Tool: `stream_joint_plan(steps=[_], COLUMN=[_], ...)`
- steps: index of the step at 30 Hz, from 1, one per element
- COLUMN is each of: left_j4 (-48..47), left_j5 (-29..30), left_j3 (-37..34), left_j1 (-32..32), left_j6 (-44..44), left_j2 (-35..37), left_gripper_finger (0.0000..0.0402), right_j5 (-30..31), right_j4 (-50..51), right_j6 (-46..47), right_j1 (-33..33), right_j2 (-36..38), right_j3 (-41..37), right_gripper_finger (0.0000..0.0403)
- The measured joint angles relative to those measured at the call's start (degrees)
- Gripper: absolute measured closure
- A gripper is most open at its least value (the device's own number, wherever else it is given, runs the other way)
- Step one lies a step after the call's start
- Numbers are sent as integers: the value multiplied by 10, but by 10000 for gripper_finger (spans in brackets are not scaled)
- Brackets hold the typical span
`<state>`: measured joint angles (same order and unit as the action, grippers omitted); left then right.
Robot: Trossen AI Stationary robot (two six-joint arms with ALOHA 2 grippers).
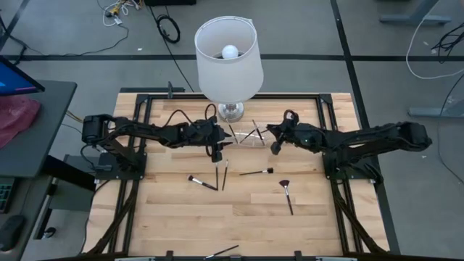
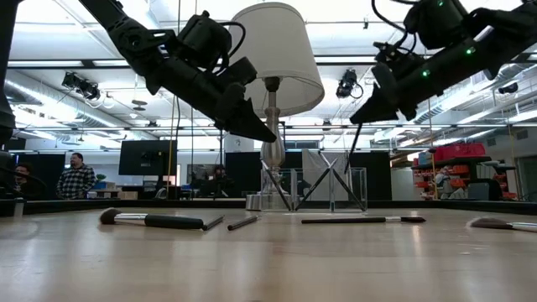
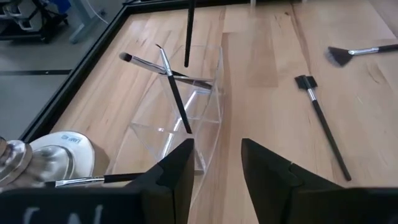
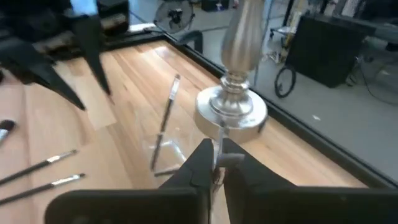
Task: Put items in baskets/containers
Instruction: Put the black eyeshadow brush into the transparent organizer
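Loose brushes [image 1: 202, 181] lie nearest; clear box [image 1: 249, 135] holds crossed brushes, right tool [image 4: 214, 163] pinching one, left tool [image 3: 214, 165] part open.

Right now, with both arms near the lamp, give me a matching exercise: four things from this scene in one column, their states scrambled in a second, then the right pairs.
Things:
1. left hand
2. right hand
3. clear box
4. fan brush

States:
A. lying flat on the table, away from the box
B. has crossed brushes leaning inside it
C. shut on a thin dark brush that hangs down over the box
D. open and empty, beside the box

Pairs: 1-D, 2-C, 3-B, 4-A
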<state>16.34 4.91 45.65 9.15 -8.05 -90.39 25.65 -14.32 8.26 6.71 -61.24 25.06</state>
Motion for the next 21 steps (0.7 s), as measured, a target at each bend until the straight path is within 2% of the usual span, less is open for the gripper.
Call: stream_joint_plan(steps=[3, 8, 15, 21], left_j4=[0, -5, -43, -140], left_j5=[0, -16, -169, -245], left_j3=[0, 0, 0, 0], left_j1=[0, 0, -7, -40], left_j6=[2, 31, 58, 54], left_j2=[0, 0, 0, 0], left_gripper_finger=[266, 266, 267, 267], right_j5=[-33, -83, -91, -87], right_j4=[29, 22, -5, -48], right_j6=[17, 24, 16, -17], right_j1=[19, 42, 49, 48], right_j2=[-9, -33, -65, -67], right_j3=[0, 0, 0, 0], right_gripper_finger=[382, 380, 345, 293])
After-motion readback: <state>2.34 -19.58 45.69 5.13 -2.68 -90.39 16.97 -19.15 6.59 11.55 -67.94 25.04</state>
